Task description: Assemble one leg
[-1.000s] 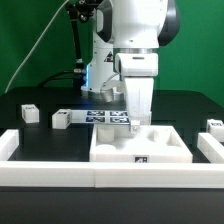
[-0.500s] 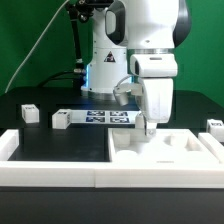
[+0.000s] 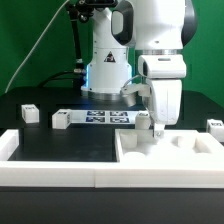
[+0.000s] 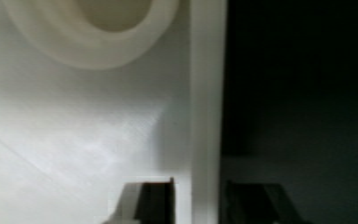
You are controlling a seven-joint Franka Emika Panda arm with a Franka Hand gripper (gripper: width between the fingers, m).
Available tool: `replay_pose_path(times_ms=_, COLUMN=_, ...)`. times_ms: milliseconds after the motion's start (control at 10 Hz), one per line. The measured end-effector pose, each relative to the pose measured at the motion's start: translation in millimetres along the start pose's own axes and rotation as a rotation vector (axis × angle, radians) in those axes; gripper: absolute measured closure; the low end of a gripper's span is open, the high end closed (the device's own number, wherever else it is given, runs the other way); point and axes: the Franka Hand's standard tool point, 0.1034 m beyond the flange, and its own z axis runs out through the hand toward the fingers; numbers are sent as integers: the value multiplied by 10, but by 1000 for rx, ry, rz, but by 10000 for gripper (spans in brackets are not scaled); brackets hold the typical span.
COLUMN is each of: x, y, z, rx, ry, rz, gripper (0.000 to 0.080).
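Observation:
My gripper [image 3: 157,128] is down at the far wall of the large white tray-like panel [image 3: 170,162] and shut on that wall. In the wrist view the two fingers [image 4: 149,203] stand on either side of the panel's wall [image 4: 202,100], my gripper [image 4: 197,202] straddling it, with a raised round socket on the panel's floor beyond. Four short white legs with tags stand loose on the black table: two at the exterior view's left [image 3: 30,113] [image 3: 61,119], one just right of the marker board and one at the view's right edge [image 3: 214,125].
The marker board [image 3: 105,117] lies behind the panel, in front of the robot's base. A low white rail [image 3: 50,170] runs along the table's front, with a raised end block [image 3: 8,145] at the exterior view's left.
My gripper has moved toward the exterior view's right, and the panel has slid with it along the front rail, from the middle to the right side.

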Motion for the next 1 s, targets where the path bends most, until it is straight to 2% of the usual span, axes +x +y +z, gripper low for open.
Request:
replay_pose_path(times_ms=100, x=-1, y=0, z=1, rx=0, ry=0, rz=0, gripper=493)
replay_pose_path(times_ms=200, x=-2, y=-1, z=1, rx=0, ry=0, rz=0, gripper=493)
replay_pose_path(times_ms=300, x=-2, y=-2, z=1, rx=0, ry=0, rz=0, gripper=275)
replay_pose_path(times_ms=400, x=-3, y=-2, z=2, rx=0, ry=0, rz=1, gripper=189)
replay_pose_path(times_ms=800, x=-4, y=-3, z=2, rx=1, ry=0, rz=1, gripper=152)
replay_pose_path(times_ms=900, x=14, y=6, z=-25, rx=-3, ry=0, rz=17, gripper=150)
replay_pose_path(times_ms=1000, x=68, y=39, z=-130, rx=-20, ry=-1, rz=41, gripper=150)
